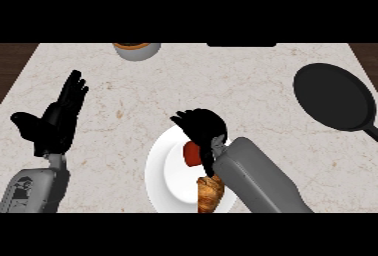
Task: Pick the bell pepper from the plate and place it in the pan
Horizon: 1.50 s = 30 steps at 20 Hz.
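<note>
The pale marble-patterned counter (221, 85) fills nearly the whole view, with strips of dark wood showing at its far corners, and it leaves a wide bare stretch between the white plate (159, 172) near the front edge and the black pan (334, 97) well apart at the right, handle pointing toward the near right. That stretch is the main hazard: once lifted, the bell pepper (191, 153) must be carried a long way up and to the right, and a hold that catches only its edge could let it slip before it reaches the pan. The right hand (201, 126) sits over the plate with fingers still open, reaching out to the left above the red pepper; they do not yet close round it. A second risk is the brown pastry (210, 192) lying just beside the pepper, which the wrist could nudge off the plate. The left hand (55, 122) rests open at the left, fingers up. A grey cup (136, 50) stands at the far edge.
</note>
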Available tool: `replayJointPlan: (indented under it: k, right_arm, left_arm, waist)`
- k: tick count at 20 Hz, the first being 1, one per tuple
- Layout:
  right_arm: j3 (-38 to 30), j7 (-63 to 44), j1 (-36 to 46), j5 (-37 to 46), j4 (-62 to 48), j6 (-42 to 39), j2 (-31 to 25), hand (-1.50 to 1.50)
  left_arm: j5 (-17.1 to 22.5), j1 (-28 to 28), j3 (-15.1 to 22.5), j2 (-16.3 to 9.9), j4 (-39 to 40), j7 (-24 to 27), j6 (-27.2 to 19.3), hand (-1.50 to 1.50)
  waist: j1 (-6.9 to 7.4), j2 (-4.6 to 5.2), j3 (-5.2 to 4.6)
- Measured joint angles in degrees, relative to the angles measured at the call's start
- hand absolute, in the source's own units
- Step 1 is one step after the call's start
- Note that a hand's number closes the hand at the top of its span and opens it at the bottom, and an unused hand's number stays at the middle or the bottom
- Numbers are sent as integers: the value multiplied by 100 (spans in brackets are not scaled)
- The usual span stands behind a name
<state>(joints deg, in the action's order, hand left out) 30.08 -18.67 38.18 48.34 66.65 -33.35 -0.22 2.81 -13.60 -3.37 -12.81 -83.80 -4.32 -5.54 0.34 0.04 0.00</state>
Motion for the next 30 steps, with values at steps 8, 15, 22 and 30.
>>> replayJointPlan:
  k: [8, 15, 22, 30]
  right_arm:
    - [257, 8, 234, -61, -547, 123, 19, -150]
    - [553, 298, 281, -300, -1031, 395, -23, 150]
    - [730, 889, 402, -125, -1213, 519, -5, 150]
    - [123, 417, 443, -32, -1553, 1124, 6, 150]
  left_arm:
    - [-70, -40, -73, 47, 74, -6, 99, 0]
    - [-92, 51, -119, 98, -14, 46, 146, 0]
    - [-141, 59, -150, 142, -2, 64, 180, 0]
    - [-140, 72, -232, 96, -44, 15, 254, 0]
  waist:
    - [7, 1, 0]
    - [36, -19, -6]
    - [20, -39, -9]
    - [26, -17, -7]
